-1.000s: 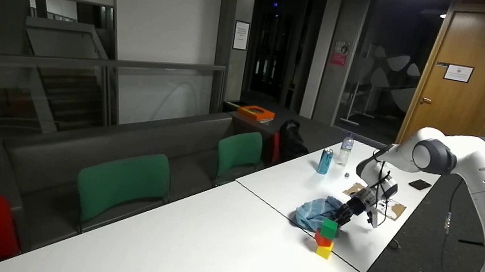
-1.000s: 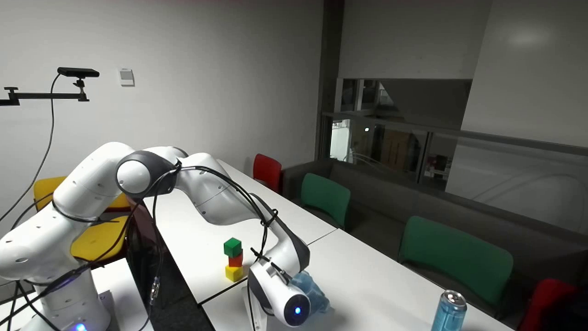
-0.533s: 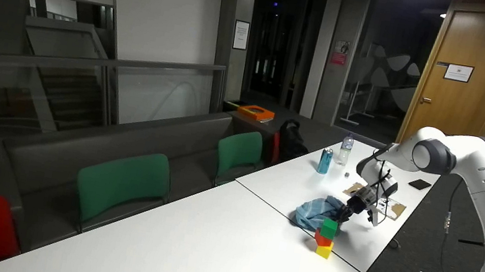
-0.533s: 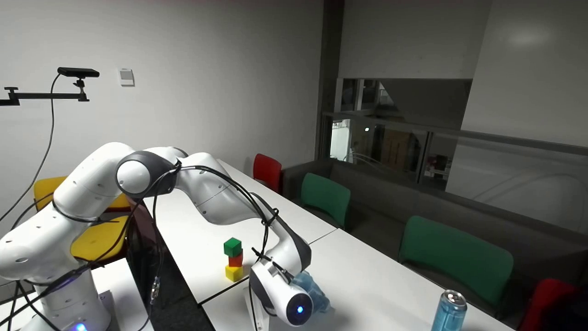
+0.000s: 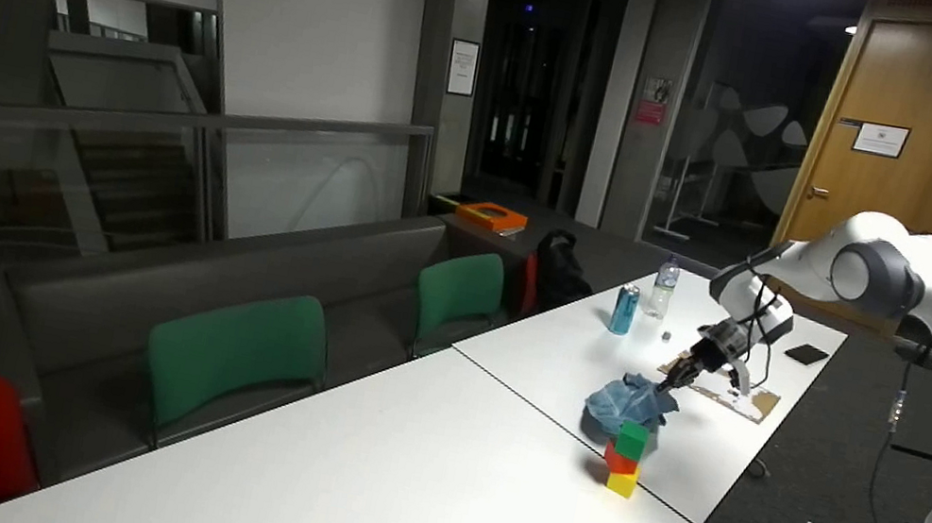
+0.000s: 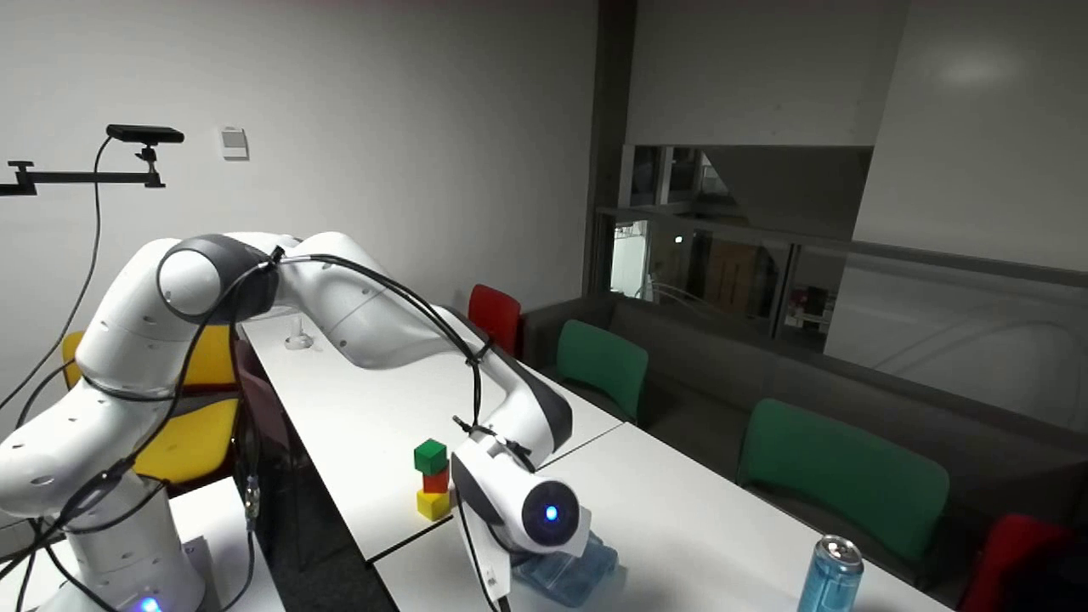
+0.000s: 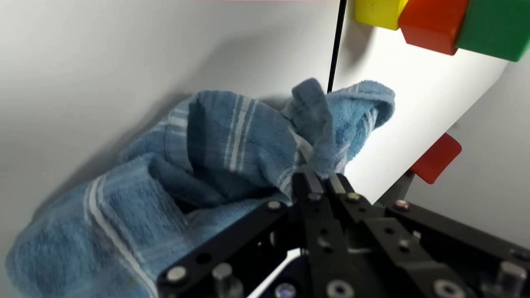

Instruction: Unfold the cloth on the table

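The end effector [image 7: 322, 177] apparently pinches fuzzy, rumpled cloth [image 7: 261, 142].

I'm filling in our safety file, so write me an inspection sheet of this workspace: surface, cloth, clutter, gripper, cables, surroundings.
Surface: white table, with a dark seam between sections.
Cloth: blue with pale stripes, crumpled, not yet unfolded; whether it hangs fully clear of the table, cannot tell.
Clutter: green, red and yellow block stack near the cloth; blue can, clear bottle, dark flat object, brown-and-white sheet partly hidden by the arm.
Gripper: closed on a bunched part of the cloth.
Cables: dark cables tied along the arm; loose lengths hang beside it.
Surroundings: green chairs, grey bench, wooden door.
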